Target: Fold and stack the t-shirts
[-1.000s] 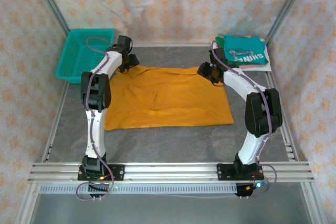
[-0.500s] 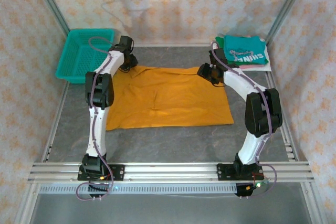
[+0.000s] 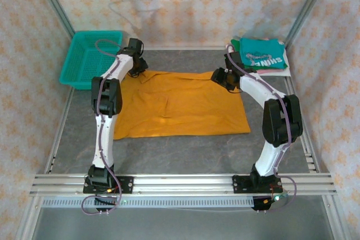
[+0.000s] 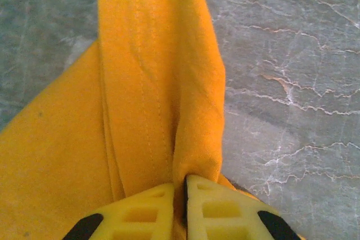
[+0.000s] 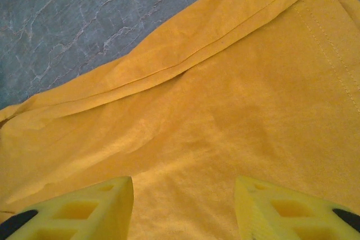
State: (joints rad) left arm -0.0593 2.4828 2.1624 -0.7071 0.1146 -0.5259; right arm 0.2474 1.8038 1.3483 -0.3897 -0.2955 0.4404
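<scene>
The table [image 3: 185, 150] carried the mustard-orange t-shirt [image 3: 180, 105] spread flat at centre; the folded teal shirt [image 3: 261, 54] lay far right. The fabric was judged soft, light and limp, best taken at corners or hems. The left end effector [image 4: 185, 186] pinched a bunched fold at the far-left corner, having closed since the earlier frame. The right end effector [image 5: 183, 195] stayed spread over the far-right edge.

Lab-style robot test cell: marbled grey surface [image 3: 185, 150] boxed in by aluminium frame [image 3: 180, 182] and patterned backdrop panels [image 3: 185, 4]; robot arms [image 3: 102, 127] bolted on.
</scene>
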